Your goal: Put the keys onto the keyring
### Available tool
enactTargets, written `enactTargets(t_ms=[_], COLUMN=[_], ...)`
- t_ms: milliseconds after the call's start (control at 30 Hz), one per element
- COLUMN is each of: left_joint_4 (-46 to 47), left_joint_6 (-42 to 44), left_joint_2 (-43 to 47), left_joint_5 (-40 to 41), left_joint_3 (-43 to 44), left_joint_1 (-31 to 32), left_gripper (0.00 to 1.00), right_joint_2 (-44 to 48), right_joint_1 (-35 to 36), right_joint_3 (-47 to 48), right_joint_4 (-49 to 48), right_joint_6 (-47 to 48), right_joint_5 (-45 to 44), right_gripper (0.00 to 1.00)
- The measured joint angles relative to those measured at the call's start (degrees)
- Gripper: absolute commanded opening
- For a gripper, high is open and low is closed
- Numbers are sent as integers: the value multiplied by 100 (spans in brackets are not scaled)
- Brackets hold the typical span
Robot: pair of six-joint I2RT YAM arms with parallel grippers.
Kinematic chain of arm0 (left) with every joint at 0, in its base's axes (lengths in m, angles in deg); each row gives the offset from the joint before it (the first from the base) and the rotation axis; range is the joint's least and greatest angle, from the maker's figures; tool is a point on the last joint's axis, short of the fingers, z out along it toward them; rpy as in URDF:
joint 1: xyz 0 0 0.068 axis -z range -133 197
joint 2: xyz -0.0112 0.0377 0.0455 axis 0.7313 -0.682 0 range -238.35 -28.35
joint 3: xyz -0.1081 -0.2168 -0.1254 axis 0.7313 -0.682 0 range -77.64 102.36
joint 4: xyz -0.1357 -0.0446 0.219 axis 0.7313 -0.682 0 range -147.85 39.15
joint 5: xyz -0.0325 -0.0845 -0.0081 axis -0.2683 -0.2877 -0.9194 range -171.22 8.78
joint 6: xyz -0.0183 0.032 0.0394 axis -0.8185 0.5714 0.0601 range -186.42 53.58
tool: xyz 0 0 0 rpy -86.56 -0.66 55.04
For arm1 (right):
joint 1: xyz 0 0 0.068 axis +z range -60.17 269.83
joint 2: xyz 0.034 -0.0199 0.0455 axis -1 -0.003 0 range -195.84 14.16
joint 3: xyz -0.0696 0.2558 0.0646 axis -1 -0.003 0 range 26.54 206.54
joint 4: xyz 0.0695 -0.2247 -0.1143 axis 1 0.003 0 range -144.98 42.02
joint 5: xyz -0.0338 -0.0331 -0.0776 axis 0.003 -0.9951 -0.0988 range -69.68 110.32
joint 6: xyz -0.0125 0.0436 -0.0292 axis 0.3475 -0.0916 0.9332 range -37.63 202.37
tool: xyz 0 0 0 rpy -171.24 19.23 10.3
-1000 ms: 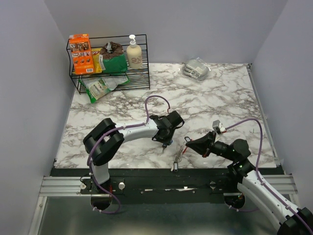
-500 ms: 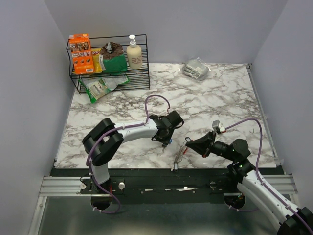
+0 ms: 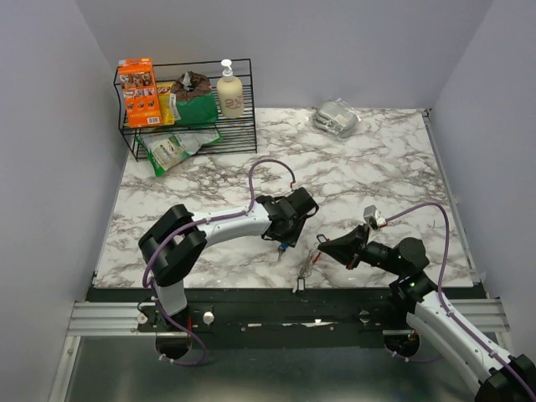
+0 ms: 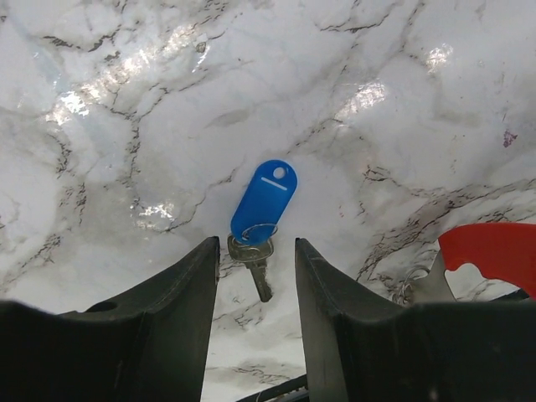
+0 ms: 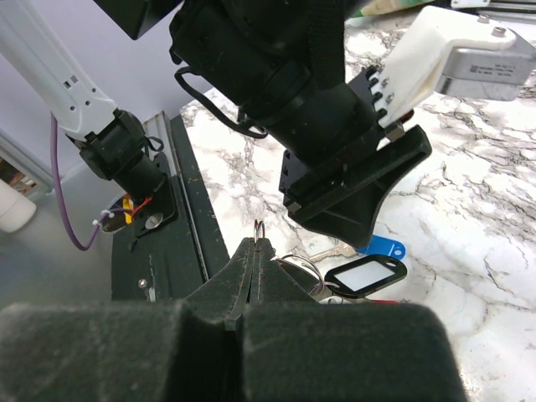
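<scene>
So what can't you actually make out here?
Left wrist view: the right edge and the left pincer cut off the red clip.
Right wrist view: the shut right pincer covers most of the keyring.
Top view: the blue-tagged key is a speck.

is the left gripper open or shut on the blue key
Open: the left wrist view shows the left gripper with fingers apart, the blue key lying on the table between them.
</scene>
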Motion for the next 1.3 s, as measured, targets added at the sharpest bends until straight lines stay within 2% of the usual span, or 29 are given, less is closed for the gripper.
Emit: enactTargets(t_ms=[300, 367, 400, 433, 467, 700, 800, 833, 933, 1300], left_joint_4=[-15, -13, -13, -4, 2, 26, 37, 37, 37, 50], left_joint_6=[0, 2, 4, 11, 13, 87, 114, 127, 149, 151], left_joint_2=[-267, -323, -354, -385, -411, -505, -505, -505, -505, -479], left_joint_5=[28, 52, 55, 57, 59, 57, 57, 59, 66, 229], left_joint_3=[136, 166, 177, 181, 186, 186, 186, 186, 186, 90], left_joint_1=[59, 57, 59, 68, 74, 133, 131, 131, 131, 131], left_gripper=[48, 45, 42, 34, 31, 20, 13, 6, 0, 0], right_joint_2=[76, 81, 81, 81, 81, 81, 81, 81, 81, 79], right_joint_1=[0, 0, 0, 0, 0, 0, 0, 0, 0, 0], right_joint_3=[0, 0, 0, 0, 0, 0, 0, 0, 0, 0], right_joint_4=[4, 4, 7, 9, 11, 26, 42, 44, 44, 46], right_joint_6=[0, 0, 0, 0, 0, 0, 0, 0, 0, 0], right_joint_5=[0, 0, 0, 0, 0, 0, 0, 0, 0, 2], right_gripper=[0, 0, 0, 1, 0, 0, 0, 0, 0, 0])
